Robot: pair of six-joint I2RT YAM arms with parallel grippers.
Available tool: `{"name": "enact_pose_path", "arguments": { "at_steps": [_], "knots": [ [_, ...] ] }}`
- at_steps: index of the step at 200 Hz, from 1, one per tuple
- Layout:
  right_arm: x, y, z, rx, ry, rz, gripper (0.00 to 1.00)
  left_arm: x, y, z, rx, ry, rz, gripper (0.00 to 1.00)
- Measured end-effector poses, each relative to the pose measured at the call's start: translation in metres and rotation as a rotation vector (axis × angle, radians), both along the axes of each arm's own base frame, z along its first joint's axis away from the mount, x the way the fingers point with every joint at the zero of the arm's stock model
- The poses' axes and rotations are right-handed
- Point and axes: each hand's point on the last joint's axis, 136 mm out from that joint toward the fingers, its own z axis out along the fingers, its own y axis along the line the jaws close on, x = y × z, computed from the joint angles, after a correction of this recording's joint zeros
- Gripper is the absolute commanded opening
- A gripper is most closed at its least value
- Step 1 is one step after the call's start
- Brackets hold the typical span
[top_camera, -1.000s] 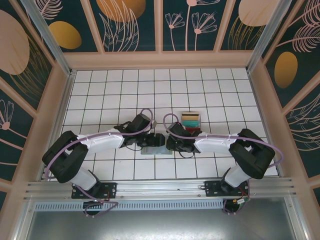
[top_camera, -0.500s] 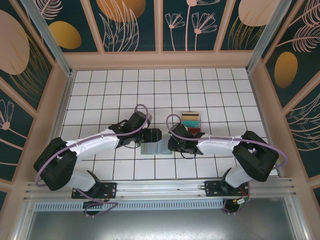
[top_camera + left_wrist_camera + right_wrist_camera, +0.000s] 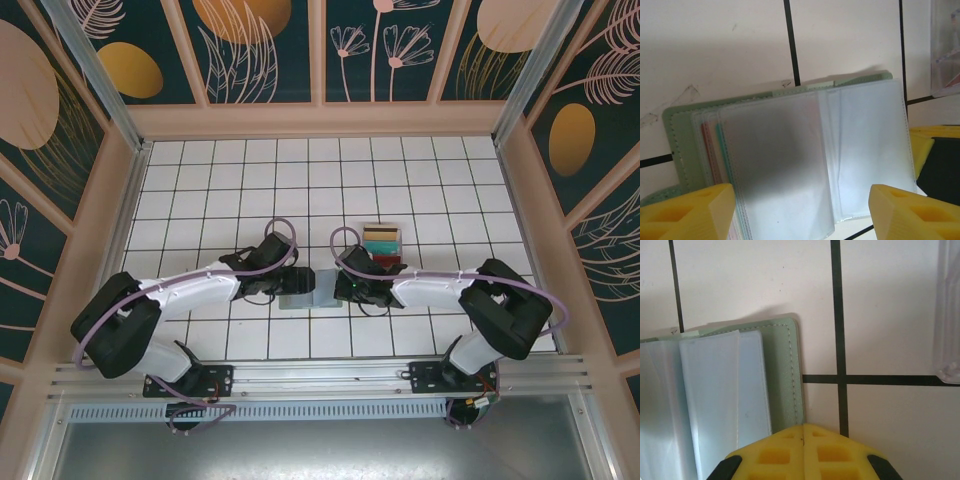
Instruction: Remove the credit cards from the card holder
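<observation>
Apparently just beneath left gripper (image 3: 801, 212): card holder (image 3: 785, 150).

From above, the left gripper (image 3: 302, 282) and right gripper (image 3: 340, 287) are covering most of the card holder (image 3: 312, 297), leaving a grey sliver showing. From the left wrist, the credit cards (image 3: 712, 150) are blurring behind frosted sleeves into faint red and teal edges. The holder's lower end is running off the frame. A clear tray (image 3: 946, 50) is being cut off at the right edge.

The white tiled bench (image 3: 200, 180) carries an open card holder (image 3: 318, 290) near centre, a clear tray (image 3: 400, 240) at its two o'clock.
</observation>
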Motion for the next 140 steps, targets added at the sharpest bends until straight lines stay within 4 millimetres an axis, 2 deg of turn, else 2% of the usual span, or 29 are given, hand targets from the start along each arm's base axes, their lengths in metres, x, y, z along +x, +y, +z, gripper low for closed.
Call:
{"name": "enact_pose_path", "arguments": {
  "at_steps": [71,140],
  "knots": [
    [0.000,0.003,0.000,0.012,0.000,0.005,0.08,-0.006,0.000,-0.013,0.014,0.043,-0.012,0.70],
    [0.001,0.004,-0.001,0.012,0.000,0.005,0.08,-0.007,-0.010,-0.011,-0.033,0.056,-0.037,0.71]
  ]
}}
